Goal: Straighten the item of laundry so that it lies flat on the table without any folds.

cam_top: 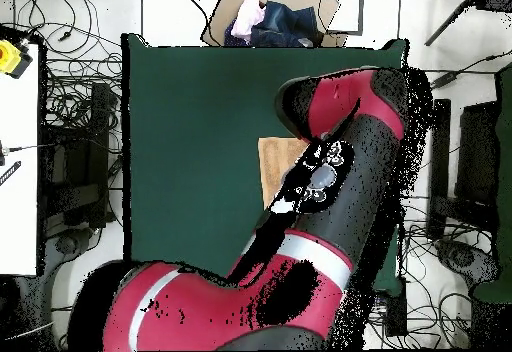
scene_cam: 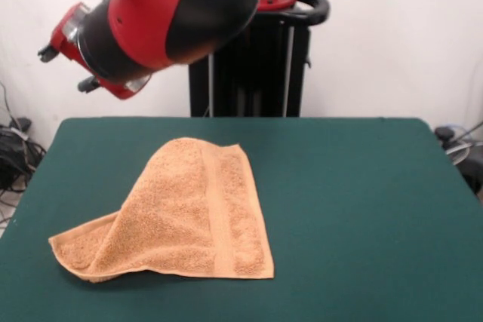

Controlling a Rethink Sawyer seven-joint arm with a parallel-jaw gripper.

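The gripper itself could be made out in the front view only: it was raised well above the table near the top left, open and holding nothing, and from overhead the arm (cam_top: 330, 198) covered the spot where the gripper would be.

The towel (scene_cam: 189, 213) lay on the table, clear of the arm in the front view. It was orange-tan and fuzzy, with a flat woven band running down it close to its right edge. It was not flat: its left part was folded over, so the outline narrowed to a rounded top and a loose flap stuck out at the lower left with a raised edge. The right side and lower right corner lay straight and square. Its long axis ran roughly from the far side toward the camera, leaning a little leftward at the near end. From overhead only a small strip of the towel (cam_top: 278, 163) showed beside the arm.

The table (scene_cam: 362, 209) was covered in plain dark green cloth. Behind it stood a white wall, with cables on the floor at the sides; overhead, a cardboard box (cam_top: 275, 18) holding clothes sat just past the table's edge.
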